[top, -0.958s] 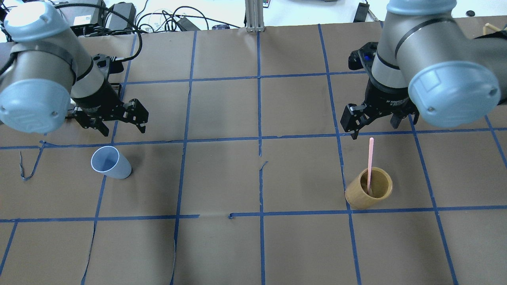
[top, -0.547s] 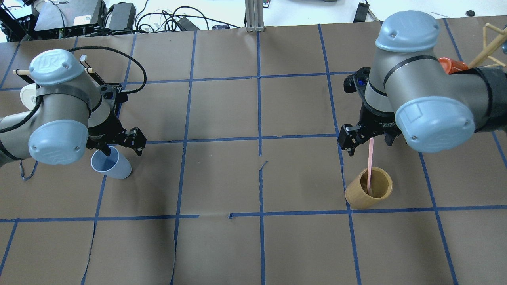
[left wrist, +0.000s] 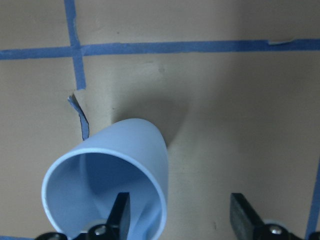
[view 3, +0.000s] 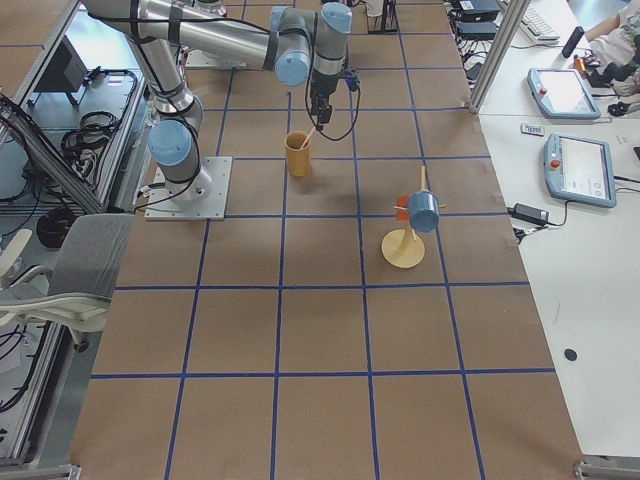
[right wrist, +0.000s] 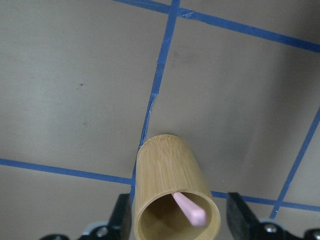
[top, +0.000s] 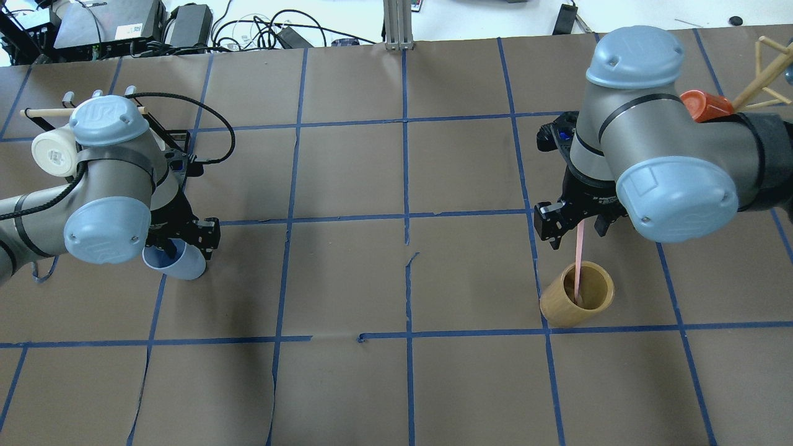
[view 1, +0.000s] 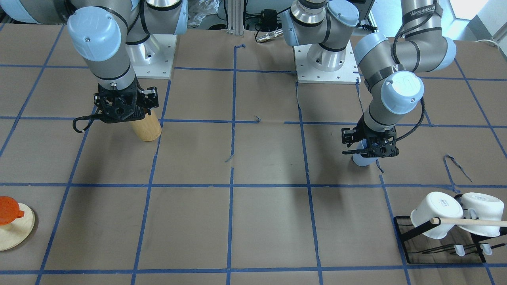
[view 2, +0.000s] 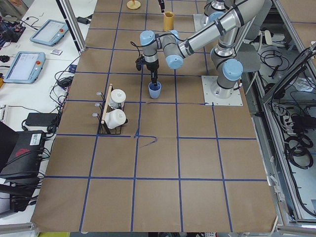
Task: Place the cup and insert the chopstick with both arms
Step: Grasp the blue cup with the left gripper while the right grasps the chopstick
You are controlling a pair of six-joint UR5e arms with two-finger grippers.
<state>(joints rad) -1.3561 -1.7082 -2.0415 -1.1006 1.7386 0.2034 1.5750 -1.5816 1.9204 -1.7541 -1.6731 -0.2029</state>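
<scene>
The pale blue cup (top: 189, 267) stands upright on the table's left side. My left gripper (top: 188, 243) is open and low over it. One finger (left wrist: 120, 216) is inside the rim and the other (left wrist: 244, 216) outside the wall of the cup (left wrist: 107, 172). One pink chopstick (top: 578, 260) leans in a tan bamboo cylinder (top: 560, 306) on the right. My right gripper (top: 577, 229) is open, its fingers either side of the stick's top end. In the right wrist view the stick's tip (right wrist: 191, 210) lies between the fingers.
A black rack with white mugs (view 1: 435, 215) and a wooden rod stands beyond the left arm, also seen in the overhead view (top: 52, 152). An orange cup on a wooden stand (top: 703, 105) sits beyond the right arm. Blue tape lines grid the brown table.
Both arms have come down. The left gripper has dropped from behind the cup onto its rim. The right gripper has lowered around the chopstick's top end.
</scene>
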